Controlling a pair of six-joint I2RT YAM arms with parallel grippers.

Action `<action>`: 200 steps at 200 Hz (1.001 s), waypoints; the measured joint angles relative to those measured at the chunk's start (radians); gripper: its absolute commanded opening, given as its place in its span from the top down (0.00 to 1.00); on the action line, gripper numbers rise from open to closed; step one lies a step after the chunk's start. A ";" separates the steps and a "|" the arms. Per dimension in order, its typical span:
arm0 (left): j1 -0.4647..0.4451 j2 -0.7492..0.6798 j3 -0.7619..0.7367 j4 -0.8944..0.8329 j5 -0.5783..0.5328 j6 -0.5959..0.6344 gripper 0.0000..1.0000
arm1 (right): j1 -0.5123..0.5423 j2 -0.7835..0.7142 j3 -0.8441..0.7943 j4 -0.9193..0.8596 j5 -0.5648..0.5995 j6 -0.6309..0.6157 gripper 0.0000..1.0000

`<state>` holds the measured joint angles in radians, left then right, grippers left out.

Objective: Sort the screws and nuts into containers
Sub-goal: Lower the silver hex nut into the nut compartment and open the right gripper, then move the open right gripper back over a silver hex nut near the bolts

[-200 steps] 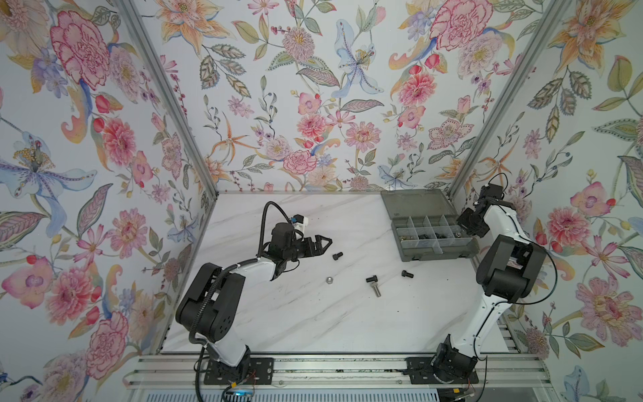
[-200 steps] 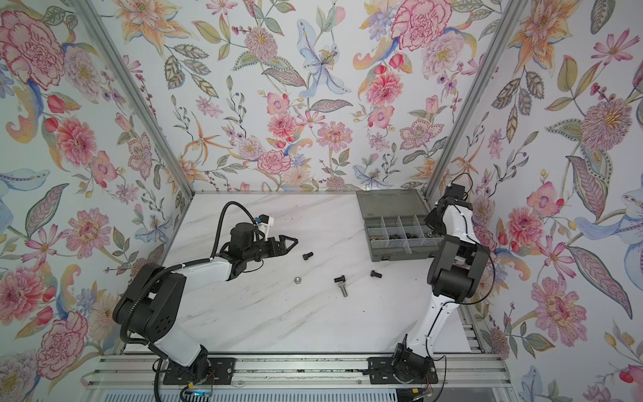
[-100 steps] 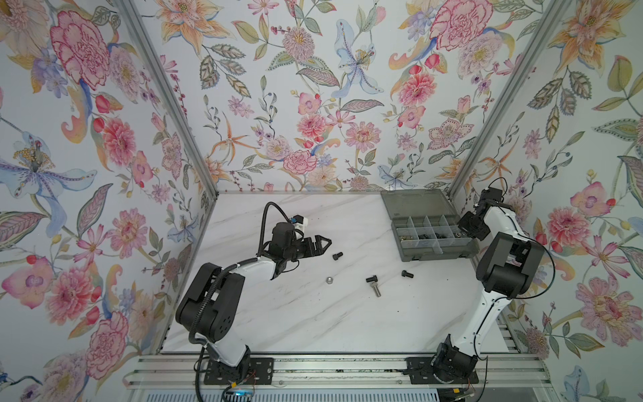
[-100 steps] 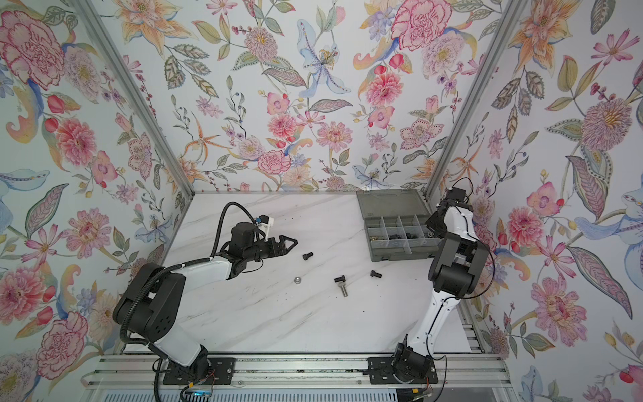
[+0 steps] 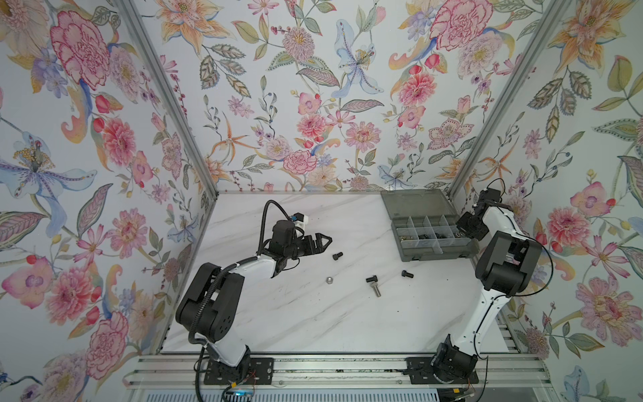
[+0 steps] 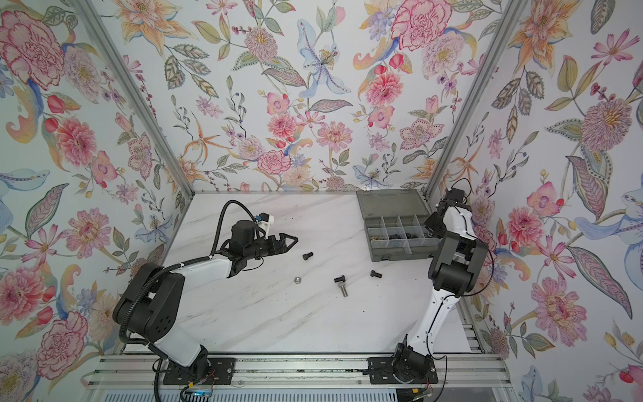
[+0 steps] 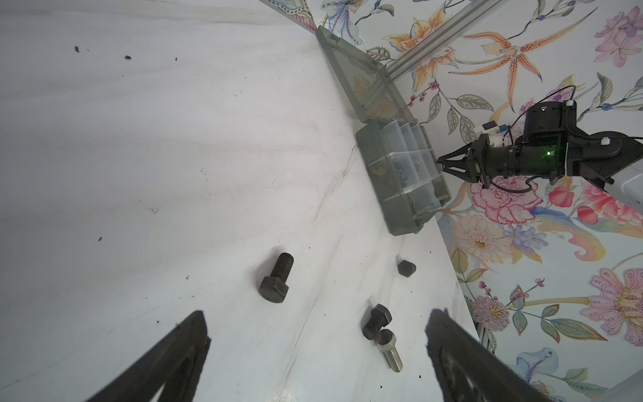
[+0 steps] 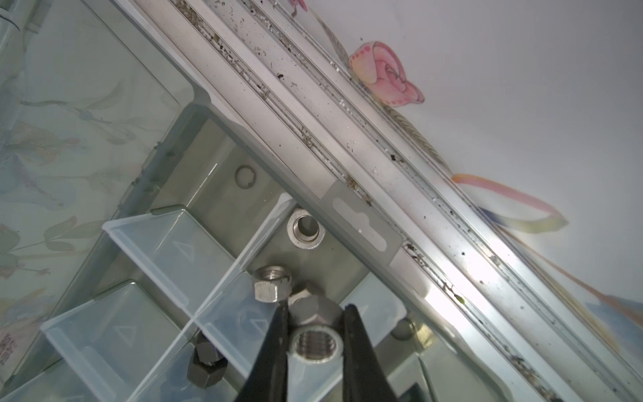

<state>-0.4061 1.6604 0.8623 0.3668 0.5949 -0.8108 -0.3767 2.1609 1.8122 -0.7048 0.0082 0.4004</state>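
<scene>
Release looks like the step in hand. In both top views the right gripper (image 5: 464, 227) hangs at the edge of the organiser box (image 5: 435, 255), its jaws too small to read there. The left gripper (image 5: 323, 241) hovers low, with a black screw (image 5: 337, 256) just ahead of its tips. Off to one side of those tips lies a loose silver nut (image 5: 328, 280). Further out lie a second black screw (image 5: 371, 279) against a silver screw (image 5: 376, 290), and a third black screw (image 5: 407, 274). That makes four screws and one nut on the table.

In the left wrist view the left gripper's fingers (image 7: 174, 355) stand wide apart and empty. All four screws lie ahead of them, with the loose nut out of frame.

In the right wrist view the right gripper is clamped on a threaded silver nut (image 8: 315, 343). Beneath its fingers a cell (image 8: 348, 264) holds three silver nuts: a hex nut (image 8: 272, 282), a domed nut (image 8: 315, 306) and a collared nut (image 8: 306, 231). One black hex nut (image 8: 207, 362) lies in the cell beside. Done well, the jaws would part only a little, low over that cell and clear of the divider (image 8: 222, 289), so the nut drops among its kind.
</scene>
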 measured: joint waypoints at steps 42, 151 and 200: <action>0.000 0.000 0.000 0.000 0.000 0.000 0.01 | 0.000 -0.001 0.000 -0.001 0.000 0.000 0.74; 0.000 0.000 -0.001 0.013 0.003 0.000 0.01 | 0.000 -0.029 -0.013 -0.001 -0.014 -0.005 0.68; 0.000 0.000 -0.001 0.015 0.003 0.000 0.01 | 0.000 -0.046 -0.043 -0.001 -0.032 -0.020 0.67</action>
<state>-0.4061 1.6604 0.8616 0.3820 0.5980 -0.8112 -0.3767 2.1147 1.7691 -0.7055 -0.0242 0.3805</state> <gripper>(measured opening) 0.994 0.323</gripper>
